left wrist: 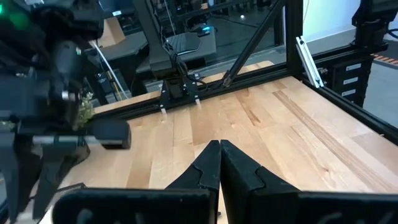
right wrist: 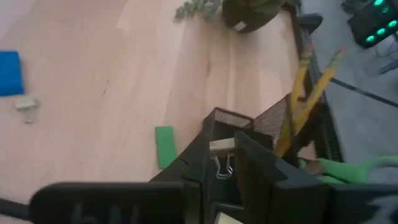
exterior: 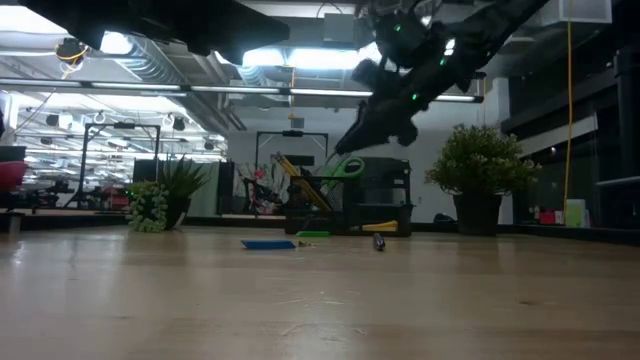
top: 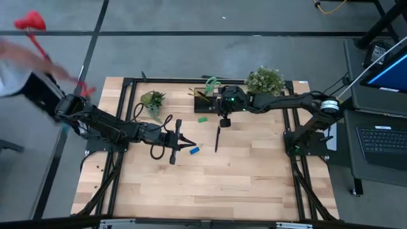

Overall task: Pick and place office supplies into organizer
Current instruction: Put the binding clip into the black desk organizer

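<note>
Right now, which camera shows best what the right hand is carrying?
The right wrist view: a small binder clip sits pinched between the right hand fingers, above the organizer. High view shows only the hand over the organizer; low view shows it as a dark shape; left wrist view misses the clip.

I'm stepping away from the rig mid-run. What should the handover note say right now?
Right gripper: shut on a binder clip, hovering just over the organizer.
Left gripper: shut, empty, high over mid-table beside the blue eraser.
Done: pencils and green-handled scissors already in the organizer.
Left: release the clip; then green eraser, black pen and blue eraser, all loose on the table.
</note>
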